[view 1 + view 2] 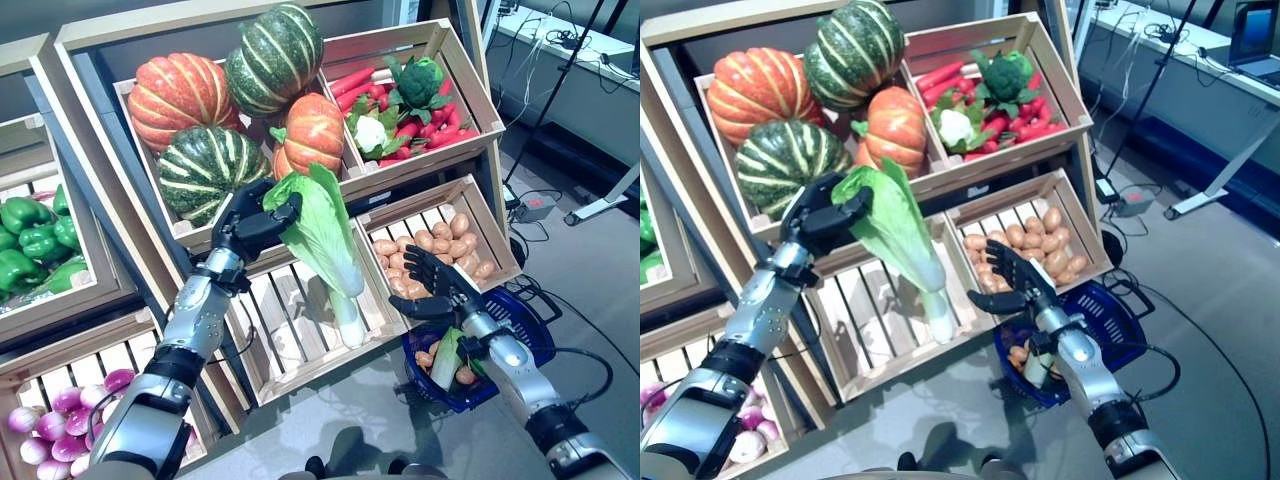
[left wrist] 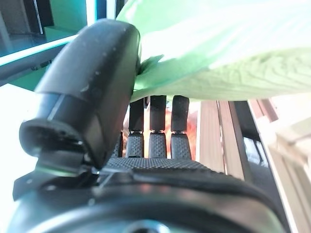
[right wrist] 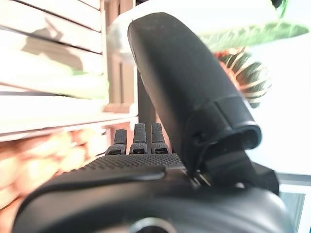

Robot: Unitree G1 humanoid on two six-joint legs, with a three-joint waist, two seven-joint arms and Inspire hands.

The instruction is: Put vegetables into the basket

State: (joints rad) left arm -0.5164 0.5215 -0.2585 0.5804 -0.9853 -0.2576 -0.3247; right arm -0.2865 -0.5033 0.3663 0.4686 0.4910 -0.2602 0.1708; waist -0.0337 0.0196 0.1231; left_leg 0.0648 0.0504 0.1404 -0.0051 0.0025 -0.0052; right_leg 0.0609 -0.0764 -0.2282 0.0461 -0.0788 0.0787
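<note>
My left hand (image 1: 250, 222) is shut on the leafy top of a green and white leafy cabbage (image 1: 325, 245), which hangs stem-down in front of the nearly empty wooden crate. In the left wrist view the thumb (image 2: 92, 92) presses on the green leaf (image 2: 214, 53). My right hand (image 1: 435, 285) is open with straight fingers, just above the left rim of the blue basket (image 1: 520, 325) on the floor. The basket holds a pale green vegetable (image 1: 446, 360) and small orange-brown ones (image 1: 465, 375).
A slanted wooden stand (image 1: 300, 330) with crates of vegetables fills the left and centre. A crate of small brown round vegetables (image 1: 440, 245) sits right behind my right hand. A table leg and cables (image 1: 540, 205) are at the right on the grey floor.
</note>
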